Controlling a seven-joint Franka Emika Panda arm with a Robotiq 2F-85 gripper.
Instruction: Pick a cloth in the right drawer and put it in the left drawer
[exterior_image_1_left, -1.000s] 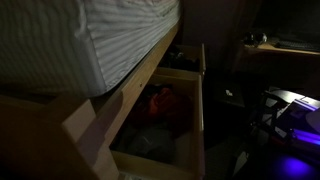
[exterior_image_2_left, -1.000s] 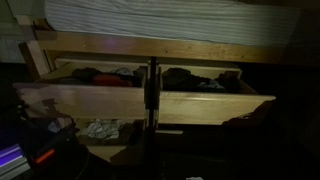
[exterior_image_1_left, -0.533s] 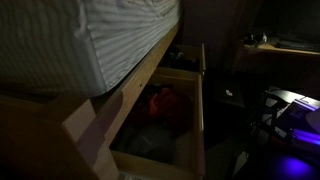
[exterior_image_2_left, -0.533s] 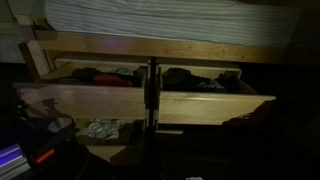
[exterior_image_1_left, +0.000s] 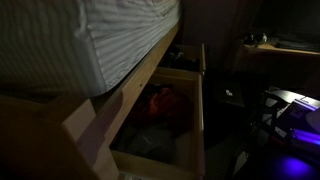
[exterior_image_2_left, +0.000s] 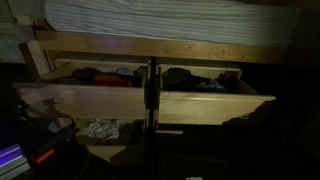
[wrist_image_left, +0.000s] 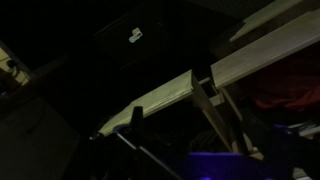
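The scene is very dark. Two wooden drawers stand pulled out under a bed: the left drawer (exterior_image_2_left: 80, 100) and the right drawer (exterior_image_2_left: 215, 108). Both hold dark, crumpled cloths, in the left (exterior_image_2_left: 100, 75) and in the right (exterior_image_2_left: 190, 77). A red cloth (exterior_image_1_left: 160, 102) lies in the drawer seen from the side, and a reddish patch (wrist_image_left: 285, 90) shows behind a wooden drawer edge (wrist_image_left: 170, 95) in the wrist view. The gripper (wrist_image_left: 138, 118) shows only as a dark finger shape, away from the drawers. I cannot tell whether it is open or shut.
A striped mattress (exterior_image_1_left: 80, 40) overhangs the drawers and also shows in an exterior view (exterior_image_2_left: 160, 15). A pale cloth (exterior_image_2_left: 100, 128) lies below the left drawer. The robot's body with a purple light (exterior_image_1_left: 290, 130) stands beside the drawers. A table (exterior_image_1_left: 285, 45) is behind it.
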